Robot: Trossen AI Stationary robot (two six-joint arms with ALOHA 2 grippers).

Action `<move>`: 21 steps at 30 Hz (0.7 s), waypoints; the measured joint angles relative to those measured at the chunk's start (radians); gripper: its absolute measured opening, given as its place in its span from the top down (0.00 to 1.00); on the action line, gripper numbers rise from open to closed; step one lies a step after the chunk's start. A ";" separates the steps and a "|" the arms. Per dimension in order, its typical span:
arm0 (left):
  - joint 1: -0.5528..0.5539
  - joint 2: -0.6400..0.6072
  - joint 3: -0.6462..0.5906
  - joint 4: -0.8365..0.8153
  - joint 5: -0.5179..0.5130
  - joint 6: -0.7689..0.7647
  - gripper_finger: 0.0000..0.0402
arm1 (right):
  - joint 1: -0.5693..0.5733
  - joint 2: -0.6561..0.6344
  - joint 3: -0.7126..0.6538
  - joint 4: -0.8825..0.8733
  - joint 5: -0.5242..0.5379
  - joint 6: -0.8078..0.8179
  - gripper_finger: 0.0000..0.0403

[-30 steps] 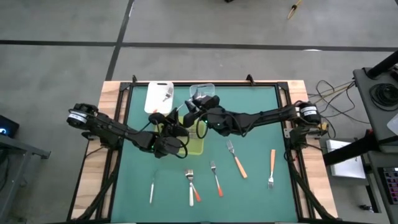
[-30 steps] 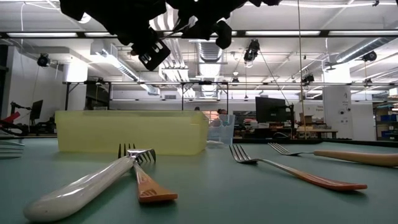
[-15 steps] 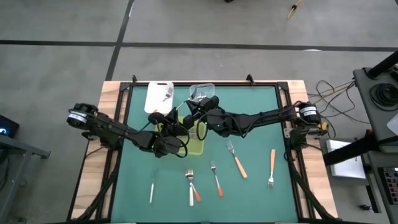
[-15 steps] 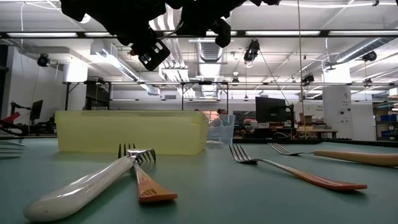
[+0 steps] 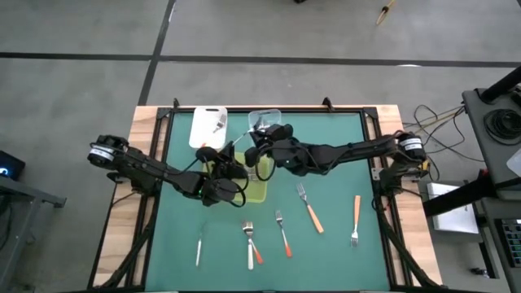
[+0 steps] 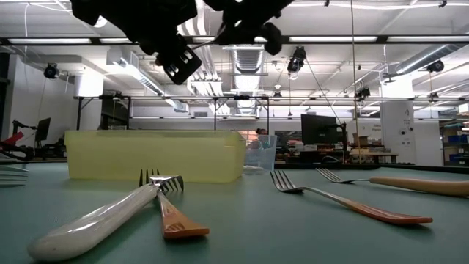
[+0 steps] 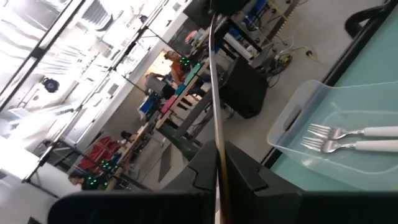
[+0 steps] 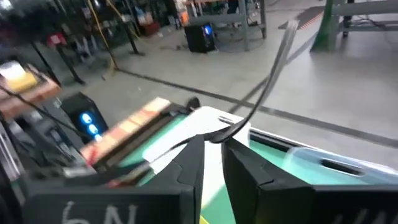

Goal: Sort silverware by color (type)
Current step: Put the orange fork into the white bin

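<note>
Across the green table [image 5: 342, 244], scattered forks [image 5: 308, 207], left jaws shut on a thin utensil [image 7: 216, 124], right jaws gripping a bent utensil [image 8: 261, 93].

Both my arms meet over the yellow-green tray [image 5: 255, 194].
Left gripper [image 5: 221, 157] and right gripper [image 5: 259, 145] crowd the table's [image 5: 342, 244] far middle; orange-handled forks [image 5: 308, 207] lie toward the near edge.

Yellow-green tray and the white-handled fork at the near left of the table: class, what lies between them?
In the high view, only bare green mat lies between the yellow-green tray and the white-handled fork; no other utensil sits on that stretch.
</note>
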 joint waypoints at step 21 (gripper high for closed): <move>0.011 -0.005 0.062 -0.080 0.300 0.205 1.00 | 0.010 -0.341 0.000 -0.745 -0.150 0.051 0.86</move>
